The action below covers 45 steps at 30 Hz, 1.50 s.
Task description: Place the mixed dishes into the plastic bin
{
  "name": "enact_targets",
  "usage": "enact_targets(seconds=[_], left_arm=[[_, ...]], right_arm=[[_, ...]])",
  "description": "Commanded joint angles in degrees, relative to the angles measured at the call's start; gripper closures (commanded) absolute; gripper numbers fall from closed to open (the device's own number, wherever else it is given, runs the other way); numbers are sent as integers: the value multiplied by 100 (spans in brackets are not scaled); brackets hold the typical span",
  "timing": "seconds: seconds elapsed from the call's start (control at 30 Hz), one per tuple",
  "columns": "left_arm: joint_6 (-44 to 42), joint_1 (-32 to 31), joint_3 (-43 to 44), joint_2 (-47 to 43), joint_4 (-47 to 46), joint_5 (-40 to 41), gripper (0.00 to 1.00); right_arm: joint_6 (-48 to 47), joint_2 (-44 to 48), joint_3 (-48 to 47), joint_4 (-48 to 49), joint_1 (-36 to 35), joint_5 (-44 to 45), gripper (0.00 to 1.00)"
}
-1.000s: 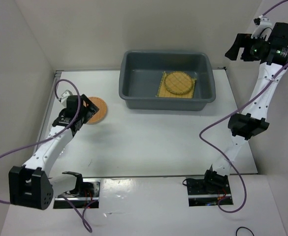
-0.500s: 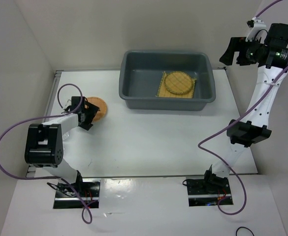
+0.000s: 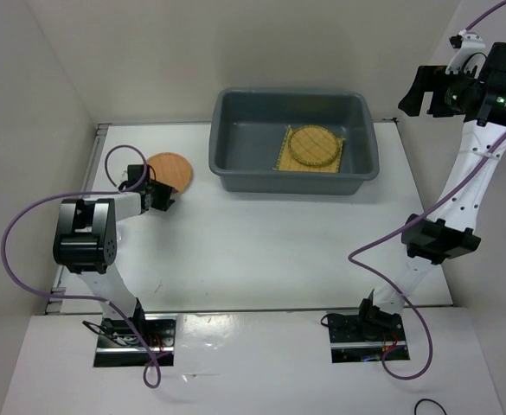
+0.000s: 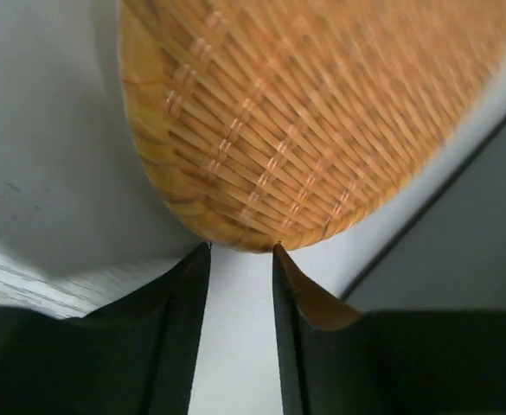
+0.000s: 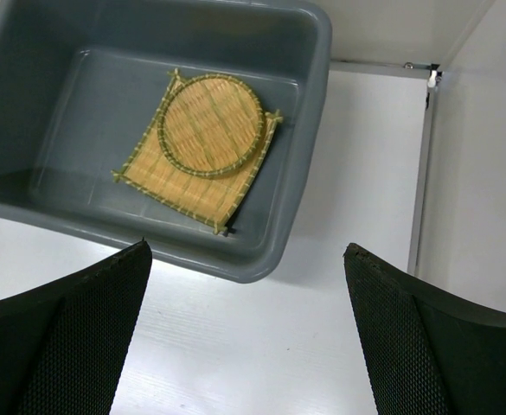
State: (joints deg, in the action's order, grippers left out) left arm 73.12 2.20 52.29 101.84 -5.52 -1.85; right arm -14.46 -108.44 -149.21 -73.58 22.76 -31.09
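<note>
The round orange-brown disc (image 3: 169, 169) lies on the table left of the plastic bin (image 3: 296, 179). My left gripper (image 3: 156, 195) is low at its near edge. In the left wrist view the disc (image 4: 304, 112) fills the top. Both fingertips (image 4: 202, 259) touch its rim, and a narrow strip of white shows between them. Whether they pinch the rim is unclear. In the bin (image 5: 315, 112) the small yellow disc (image 5: 211, 124) rests on the square yellow mat (image 5: 173, 188). My right gripper (image 3: 423, 89) hangs open, high beyond the bin's right end.
White walls close in the table on the left, back and right. A metal strip (image 5: 422, 164) runs along the table's right edge. The left arm's purple cable (image 3: 19, 226) loops out to the left of its base.
The left arm has folded down low, its jaws have narrowed at the orange-brown disc's edge, and the disc has shifted toward the back. The right gripper has drifted slightly right.
</note>
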Motion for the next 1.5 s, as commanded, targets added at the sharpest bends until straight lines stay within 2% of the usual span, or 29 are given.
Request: enact_targets(seconds=[0.0, 0.03, 0.07, 0.13, 0.47, 0.5, 0.53, 0.57, 0.6, 0.67, 0.7, 0.77, 0.9, 0.93, 0.97, 1.03, 1.33, 1.47], left_arm=[[62, 44, -123, 213, -46, -141, 60], [62, 44, -123, 213, 15, -141, 69], [62, 44, -123, 265, 16, -141, 84], [114, 44, -17, 318, 209, -141, 98], [176, 44, 167, 135, 596, -1, 100], [176, 44, 167, 38, 648, 0, 97], [176, 44, 167, -15, 553, 0, 88], [254, 44, 37, -76, 430, 0, 72], [360, 44, -113, -199, -67, 0, 52], [886, 44, -745, -261, -798, -61, 48], [1105, 44, -956, -322, -1541, -122, 48], [1579, 44, -1351, -192, -2405, -123, 46], [1906, -158, -1624, 98, -3313, 114, 46], [2029, -158, -1748, 177, -3637, 288, 46], [2161, -236, -1871, 265, -4337, 377, 46], [2461, -289, -2012, 529, -4807, 527, 45], [2549, -290, -1881, 1232, -5608, 817, 45], [2549, -176, -1645, 1557, -5609, 695, 45]], right_arm=[[-22, 175, -29, 19, 26, 24, 4], [-22, 174, -30, 19, 26, 24, 4], [-22, 174, -30, 19, 26, 24, 4], [-22, 174, -30, 19, 26, 24, 4], [-22, 227, -30, 19, 79, -29, 4], [-22, 227, -30, 19, 79, -29, 4], [-22, 227, -30, 19, 79, -89, 4], [-22, 227, -30, 19, 79, -90, 4], [-22, 227, -30, -33, 79, -90, 4], [-22, 227, 31, -33, 79, -152, 4], [-22, 227, 102, -33, 79, -204, 4], [-22, 227, 172, -33, 79, -257, 4], [-22, 280, 296, -33, 79, -310, 4], [-22, 349, 383, -33, 79, -362, 4], [-22, 350, 471, -33, 79, -363, 4], [-75, 473, 629, -33, 79, -415, 4], [-127, 781, 1077, -33, 79, -468, 4], [-127, 956, 1341, -33, 79, -415, 4]])
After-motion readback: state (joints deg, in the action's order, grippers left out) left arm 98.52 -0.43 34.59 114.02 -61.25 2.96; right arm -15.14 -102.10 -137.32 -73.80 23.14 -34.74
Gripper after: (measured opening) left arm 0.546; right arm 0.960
